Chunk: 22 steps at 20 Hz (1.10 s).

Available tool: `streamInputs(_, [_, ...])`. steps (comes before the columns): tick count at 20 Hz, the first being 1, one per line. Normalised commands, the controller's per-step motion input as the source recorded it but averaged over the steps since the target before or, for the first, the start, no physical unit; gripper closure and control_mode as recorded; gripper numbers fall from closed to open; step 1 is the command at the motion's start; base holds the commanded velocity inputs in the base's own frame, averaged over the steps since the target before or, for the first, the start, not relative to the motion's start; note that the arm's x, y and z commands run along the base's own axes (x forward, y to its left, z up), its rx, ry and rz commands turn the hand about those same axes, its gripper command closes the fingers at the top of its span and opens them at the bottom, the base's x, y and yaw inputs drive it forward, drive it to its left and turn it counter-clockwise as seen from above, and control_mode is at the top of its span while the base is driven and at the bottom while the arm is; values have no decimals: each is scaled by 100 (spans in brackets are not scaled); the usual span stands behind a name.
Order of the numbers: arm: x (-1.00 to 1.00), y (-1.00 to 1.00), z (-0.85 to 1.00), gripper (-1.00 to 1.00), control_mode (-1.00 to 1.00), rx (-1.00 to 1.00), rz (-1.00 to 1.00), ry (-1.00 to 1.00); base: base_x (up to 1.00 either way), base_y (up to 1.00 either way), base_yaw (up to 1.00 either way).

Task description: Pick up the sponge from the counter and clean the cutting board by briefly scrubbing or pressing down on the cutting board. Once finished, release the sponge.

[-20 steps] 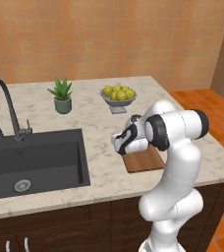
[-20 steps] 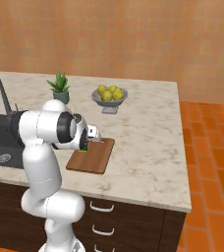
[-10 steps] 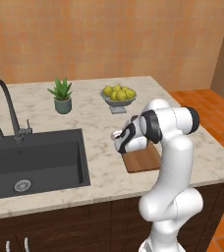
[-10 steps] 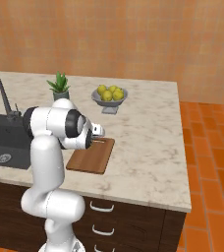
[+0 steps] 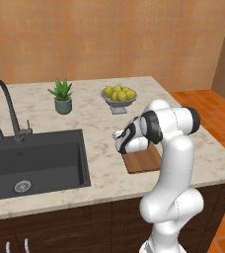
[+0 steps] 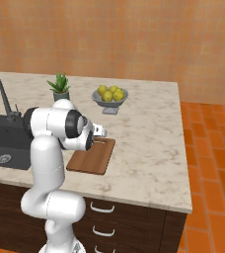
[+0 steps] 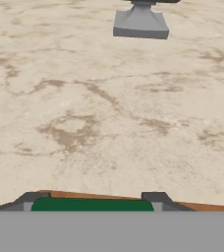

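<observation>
Hand view is showing my jaws gripping the sponge (image 7: 92, 204), green side between them, low over the cutting board (image 7: 202, 204) edge, angling for a press.

Cutting board (image 6: 91, 158) lies on the counter (image 6: 149, 138) near its front edge, right of the sink (image 5: 33, 160). Faucet (image 5: 3, 111) stands behind the sink. Potted plant (image 5: 61, 96) sits behind the sink's right end; fruit bowl (image 5: 119, 97) is right of the plant, behind the board. Gripper (image 7: 92, 200) is over the board's far end with the sponge (image 7: 92, 204) between its fingers, the bowl's foot ahead of it.
</observation>
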Motion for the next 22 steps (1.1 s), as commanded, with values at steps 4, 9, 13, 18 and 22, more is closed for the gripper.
streamInputs(4, [10, -47, 0, 100, -100, 0, 1, 0, 0, 0, 0])
streamInputs(9, [12, -49, 0, 100, -100, 1, 3, 0, 0, 0, 0])
streamInputs(13, [16, -57, 0, 100, -100, 1, 5, 0, 0, 0, 0])
streamInputs(18, [3, -60, 0, 100, -100, 1, 5, 0, 0, 0, 0])
streamInputs(22, [0, -54, -6, 100, -100, 1, 5, 0, 0, 0, 0])
